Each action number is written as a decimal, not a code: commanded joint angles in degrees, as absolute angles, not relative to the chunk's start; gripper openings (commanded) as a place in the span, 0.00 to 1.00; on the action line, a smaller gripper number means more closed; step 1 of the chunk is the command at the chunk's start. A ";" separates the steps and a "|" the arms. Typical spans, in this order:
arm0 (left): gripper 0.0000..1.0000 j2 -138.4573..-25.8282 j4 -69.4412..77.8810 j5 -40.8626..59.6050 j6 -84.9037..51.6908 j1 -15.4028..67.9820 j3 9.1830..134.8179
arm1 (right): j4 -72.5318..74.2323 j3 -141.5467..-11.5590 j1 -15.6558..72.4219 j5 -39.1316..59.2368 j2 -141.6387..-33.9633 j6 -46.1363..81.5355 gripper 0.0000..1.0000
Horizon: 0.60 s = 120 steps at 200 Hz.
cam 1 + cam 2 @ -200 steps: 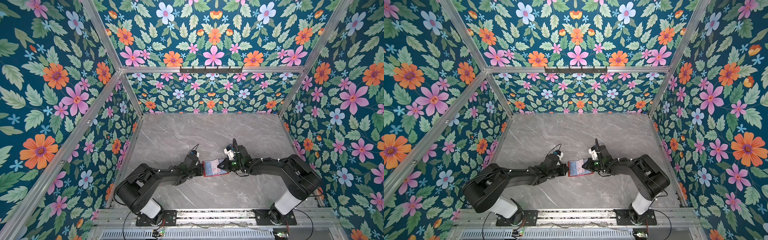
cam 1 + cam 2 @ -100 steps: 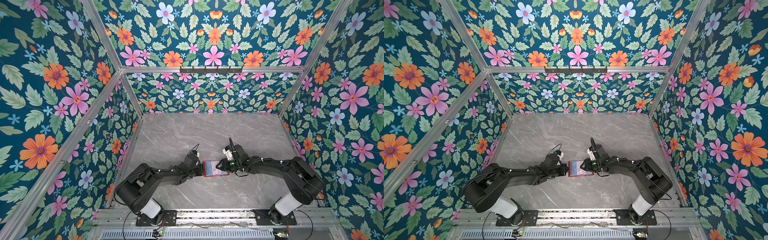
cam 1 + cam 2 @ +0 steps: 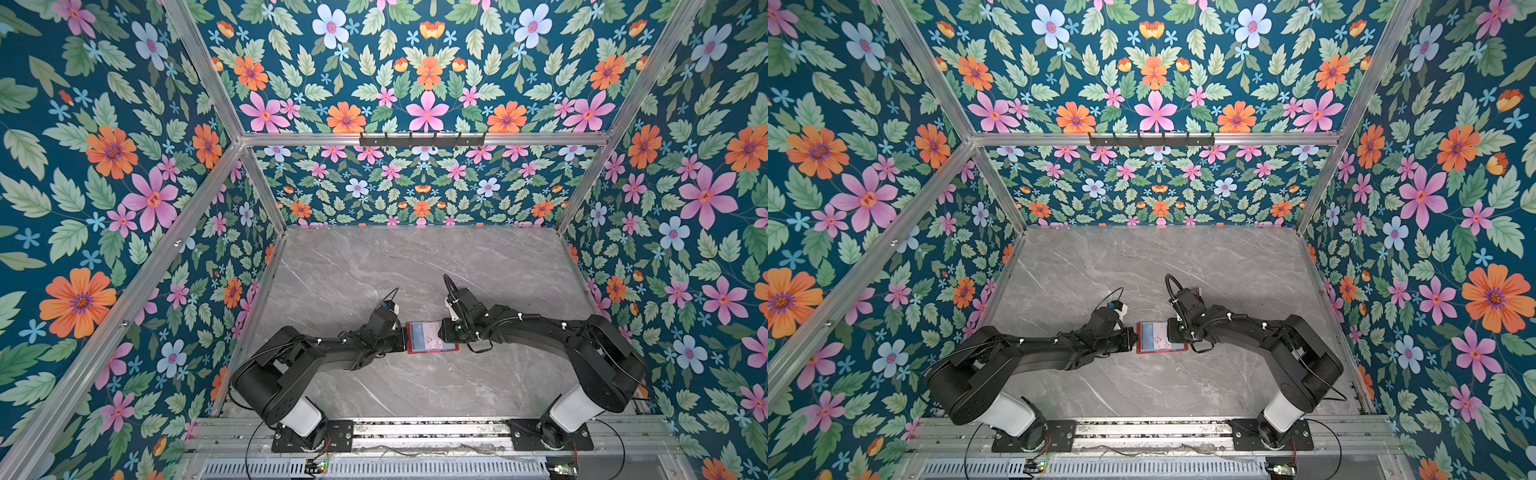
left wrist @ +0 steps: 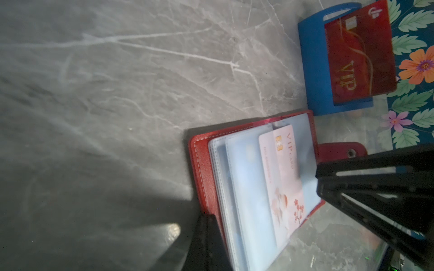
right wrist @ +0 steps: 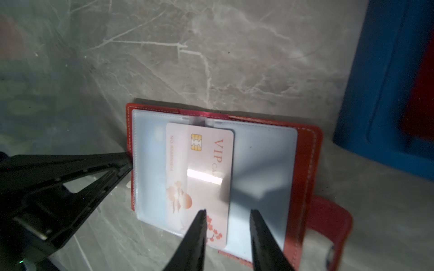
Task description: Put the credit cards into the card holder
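The table point(image 3: 415, 266) is viewed from high above its near edge in both top views. The card holder point(image 4: 202, 164) is framed close and low, from opposite sides, by wrist views.

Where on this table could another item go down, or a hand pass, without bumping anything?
Free: the wide back half of the table, up to the back wall; also the front strip along the metal rail. Crowded: the middle, where the left gripper and right gripper meet at the card holder, with the blue stand close by.
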State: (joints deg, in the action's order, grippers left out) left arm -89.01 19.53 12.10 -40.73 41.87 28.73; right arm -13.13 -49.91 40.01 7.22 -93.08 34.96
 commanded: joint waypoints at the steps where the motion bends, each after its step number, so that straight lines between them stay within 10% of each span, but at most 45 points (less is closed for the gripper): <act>1: 0.00 -89.49 14.94 12.26 -40.59 41.84 28.67 | -16.57 -51.11 40.41 4.18 -94.31 34.34 0.20; 120: 0.00 -89.90 15.01 12.30 -40.25 41.85 28.56 | -22.49 -56.43 42.09 1.49 -101.60 33.77 0.15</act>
